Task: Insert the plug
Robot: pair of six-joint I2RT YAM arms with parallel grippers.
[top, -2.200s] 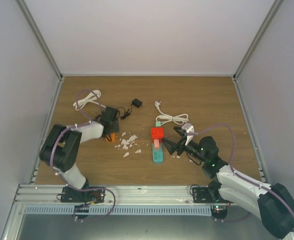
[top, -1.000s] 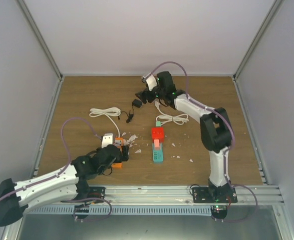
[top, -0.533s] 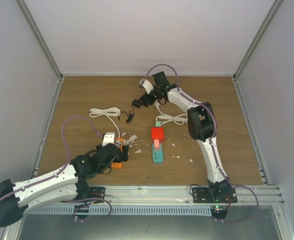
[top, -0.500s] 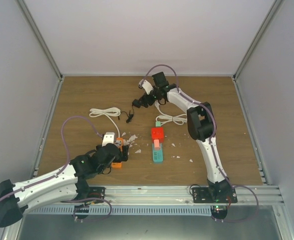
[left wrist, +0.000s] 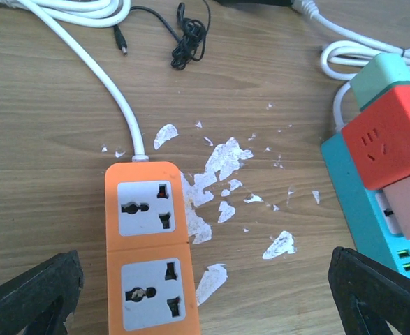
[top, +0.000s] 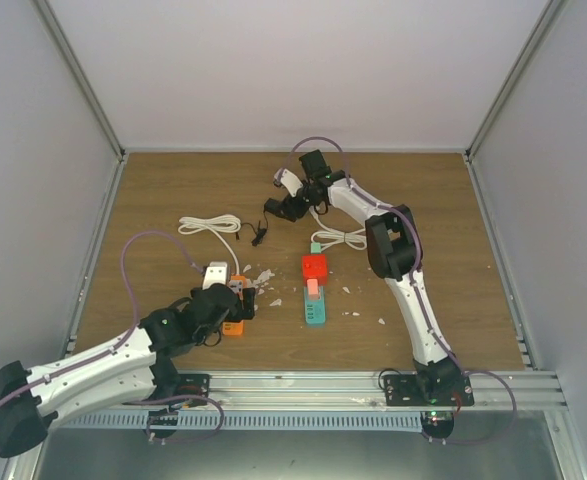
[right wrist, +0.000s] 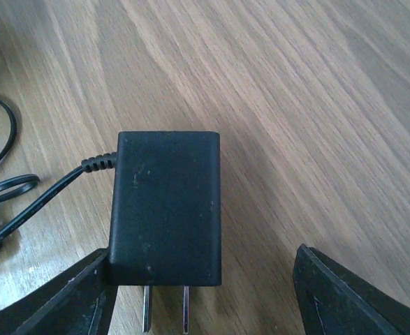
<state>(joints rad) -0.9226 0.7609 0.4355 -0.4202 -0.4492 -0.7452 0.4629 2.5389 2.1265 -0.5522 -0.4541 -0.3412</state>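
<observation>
Right pincer (right wrist: pixel 199 301) nearer now, half-spread astride matte black boxy plug (right wrist: pixel 166 206); left pincer (left wrist: pixel 205 296) wide over orange strip (left wrist: pixel 149 241).

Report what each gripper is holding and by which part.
Nothing is held. The right gripper straddles the black rectangular plug adapter, jaws apart; the left gripper hangs open above the orange power strip.

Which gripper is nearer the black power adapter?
Right. The right gripper is down at the black power adapter, one finger on each side, jaws open. The left gripper hangs over the orange power strip, well off toward the near left.
</observation>
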